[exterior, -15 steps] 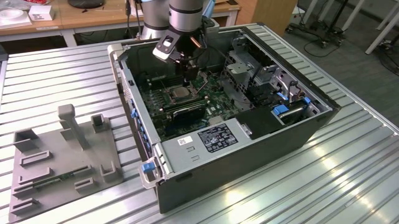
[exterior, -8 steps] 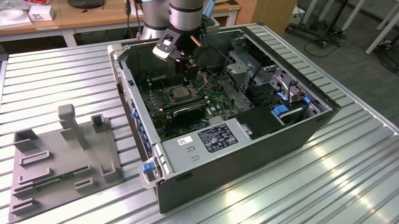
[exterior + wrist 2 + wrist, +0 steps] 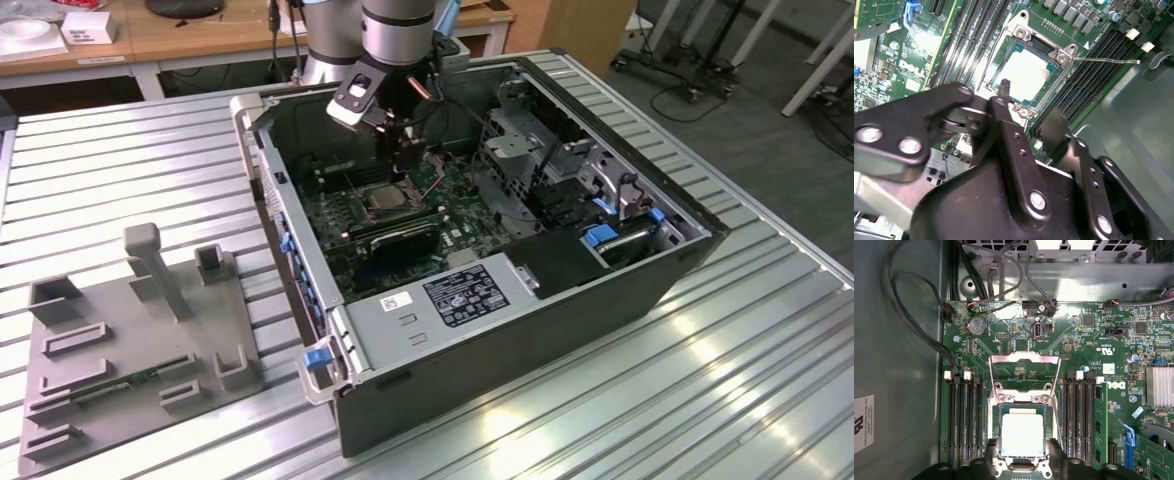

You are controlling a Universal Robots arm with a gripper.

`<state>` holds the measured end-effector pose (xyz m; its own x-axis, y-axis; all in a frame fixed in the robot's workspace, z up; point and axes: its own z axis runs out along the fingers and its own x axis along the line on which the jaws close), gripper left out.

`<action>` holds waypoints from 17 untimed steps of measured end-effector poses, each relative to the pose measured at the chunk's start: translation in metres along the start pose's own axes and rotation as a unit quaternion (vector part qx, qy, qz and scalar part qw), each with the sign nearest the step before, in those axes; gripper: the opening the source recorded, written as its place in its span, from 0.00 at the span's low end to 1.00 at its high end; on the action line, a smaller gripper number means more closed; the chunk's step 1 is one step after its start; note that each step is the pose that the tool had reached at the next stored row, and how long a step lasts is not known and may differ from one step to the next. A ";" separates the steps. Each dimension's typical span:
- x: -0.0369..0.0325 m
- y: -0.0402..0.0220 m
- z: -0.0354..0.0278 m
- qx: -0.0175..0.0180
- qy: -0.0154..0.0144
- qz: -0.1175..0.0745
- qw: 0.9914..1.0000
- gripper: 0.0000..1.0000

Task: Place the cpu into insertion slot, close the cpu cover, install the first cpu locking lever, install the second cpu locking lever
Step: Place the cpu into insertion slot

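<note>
Cpu [image 3: 1023,432] sits in insertion slot [image 3: 997,415] (cpu cover [image 3: 1024,358] swung open beside it), inside the computer case [image 3: 534,330]. Gripper [image 3: 1029,105] hovers just above the slot, fingers [image 3: 1006,125] apart, holding nothing.

Case [image 3: 561,310] lies open-sided, free drop to the board from above; drive cage [image 3: 514,150] walls the exterior view's right; cables [image 3: 955,270] crowd the wall beyond the laid-back cpu cover [image 3: 1024,358]; memory slots [image 3: 965,425] flank the insertion slot [image 3: 1024,399], low ridges both sides; locking lever [image 3: 1104,60] juts across one bank; end effector [image 3: 1030,102], fingers apart, fills the space over the socket; grey fixture [image 3: 134,340] occupies the bench [image 3: 747,380] at the exterior view's left
</note>
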<state>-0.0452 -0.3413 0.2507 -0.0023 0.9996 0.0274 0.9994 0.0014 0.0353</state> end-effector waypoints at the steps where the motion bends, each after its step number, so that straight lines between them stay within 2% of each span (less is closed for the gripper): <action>1: 0.0000 0.0000 0.0000 0.000 0.000 0.000 1.000 0.53; 3: 0.0000 0.0000 -0.0001 0.000 0.000 0.000 1.000 0.41; 4: 0.0000 0.0000 0.0000 0.000 0.000 0.000 1.000 0.41; 6: 0.0000 0.0000 -0.0001 0.000 0.000 0.000 1.000 0.29; 7: 0.0000 0.0000 -0.0001 0.000 0.000 0.000 1.000 0.29; 9: 0.0000 0.0000 -0.0001 0.000 0.000 0.000 1.000 0.18; 10: 0.0000 0.0000 -0.0001 0.000 0.000 0.000 1.000 0.18; 11: 0.0000 0.0000 -0.0001 0.000 0.000 0.000 1.000 0.12; 17: 0.0000 0.0000 -0.0002 0.000 0.000 0.000 1.000 0.11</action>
<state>-0.0452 -0.3413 0.2508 -0.0023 0.9996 0.0274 0.9994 0.0013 0.0353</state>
